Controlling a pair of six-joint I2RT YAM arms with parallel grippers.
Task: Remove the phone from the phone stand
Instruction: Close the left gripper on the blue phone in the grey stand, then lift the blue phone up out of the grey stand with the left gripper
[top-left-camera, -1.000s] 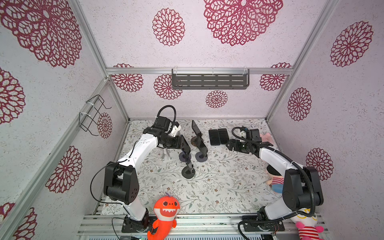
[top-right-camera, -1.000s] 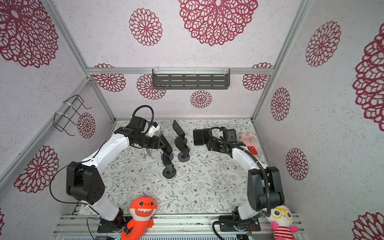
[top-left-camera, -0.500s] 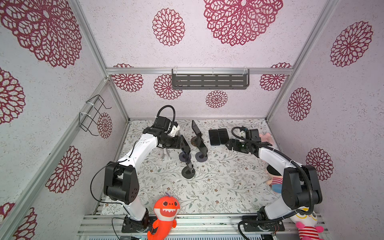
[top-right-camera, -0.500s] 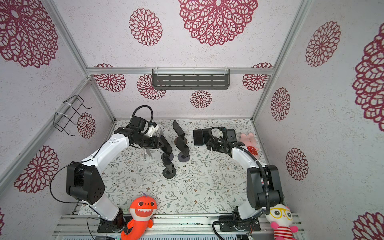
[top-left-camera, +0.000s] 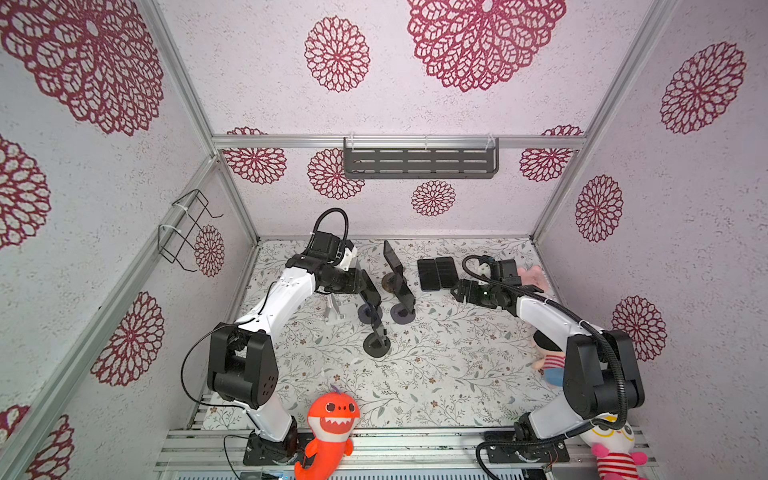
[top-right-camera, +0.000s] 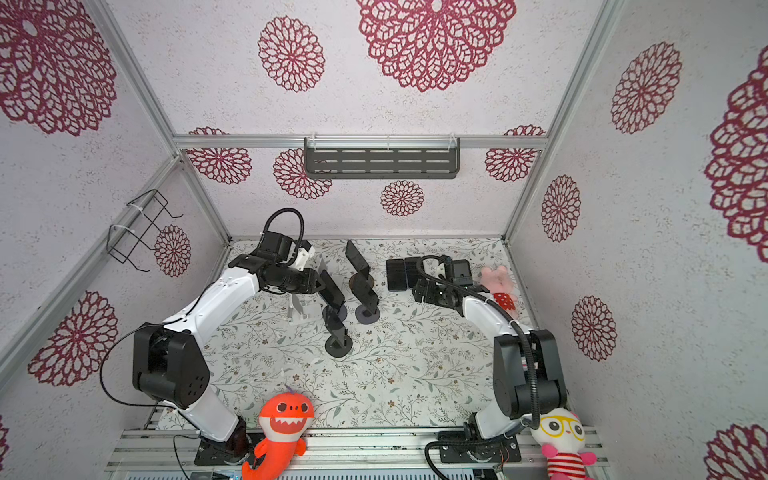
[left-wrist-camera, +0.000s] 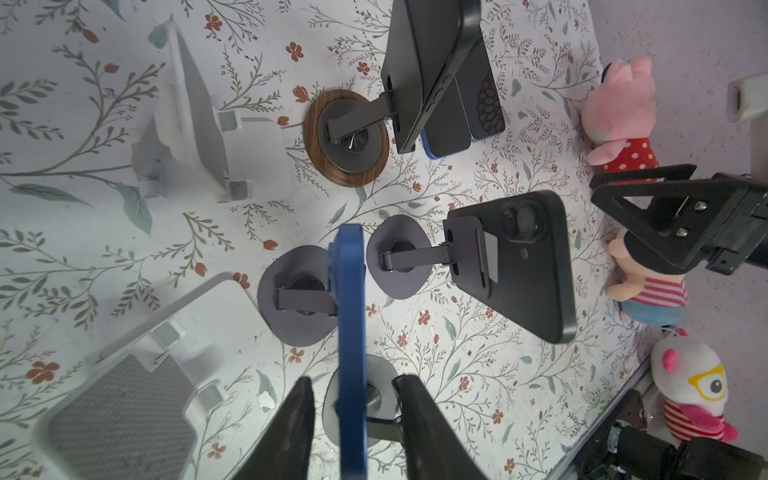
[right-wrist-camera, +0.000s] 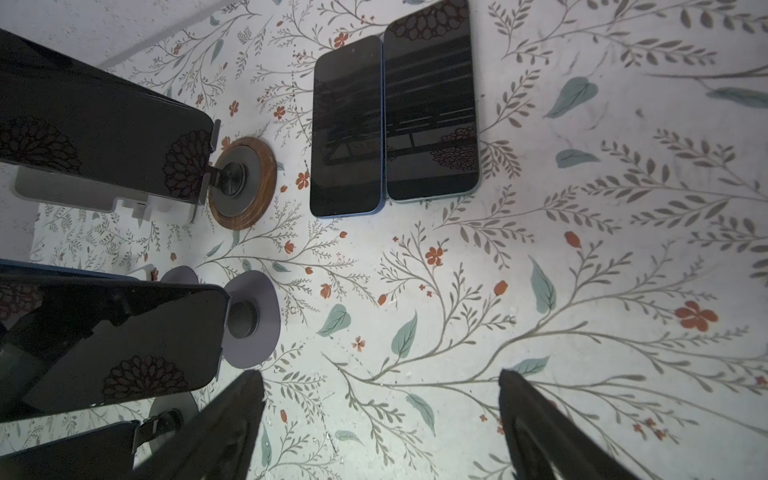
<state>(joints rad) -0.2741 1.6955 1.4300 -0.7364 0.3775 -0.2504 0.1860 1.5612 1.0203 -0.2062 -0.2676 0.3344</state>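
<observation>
- Four round-based stands (top-left-camera: 376, 347) cluster mid-desk (right-wrist-camera: 582, 291); two flat phones (right-wrist-camera: 347, 124) lie at 1 o'clock.
- Left arm bends toward 3 o'clock; left end effector (left-wrist-camera: 353, 379) is parted, astride the blue phone (left-wrist-camera: 351, 311), edge-up on its purple stand (left-wrist-camera: 299, 307).
- Right end effector (right-wrist-camera: 380, 374) gapes, released.
- A black phone (left-wrist-camera: 528, 270) crowds at 3 o'clock.

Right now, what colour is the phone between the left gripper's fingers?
Blue phone, best in the left wrist view.
</observation>
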